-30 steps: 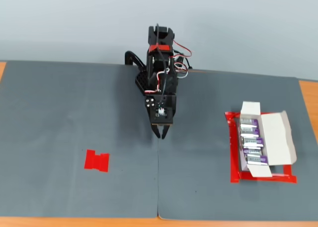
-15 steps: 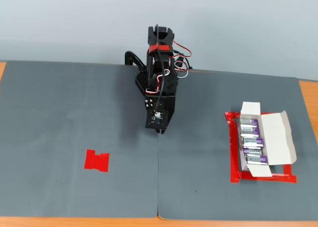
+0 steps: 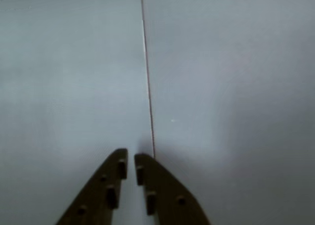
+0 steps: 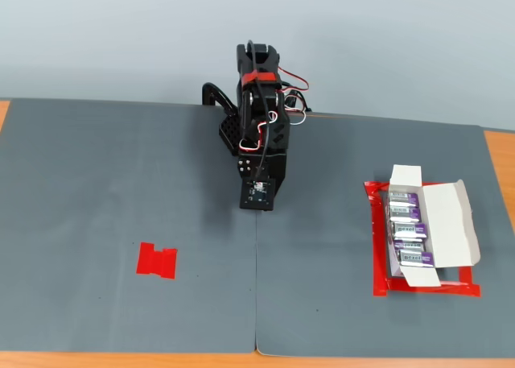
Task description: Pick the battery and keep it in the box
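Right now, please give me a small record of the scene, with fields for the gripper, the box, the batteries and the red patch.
gripper: black, fingertips almost together, nothing between them, over the seam of the grey mat
box: white cardboard carton, flaps open, on a red tape outline at the right of the fixed view
batteries: silver and purple batteries in a row inside the carton
red patch: flat red tape patch, nothing on it

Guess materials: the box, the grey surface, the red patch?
The box: looks like thin white cardboard, matte, with creased fold-out flaps. The grey surface: probably two soft mats, fine-textured and matte, butted at a seam seen in both views. The red patch: likely glossy adhesive tape, flat with cut edges. The hand: dark, rigid, probably printed plastic.
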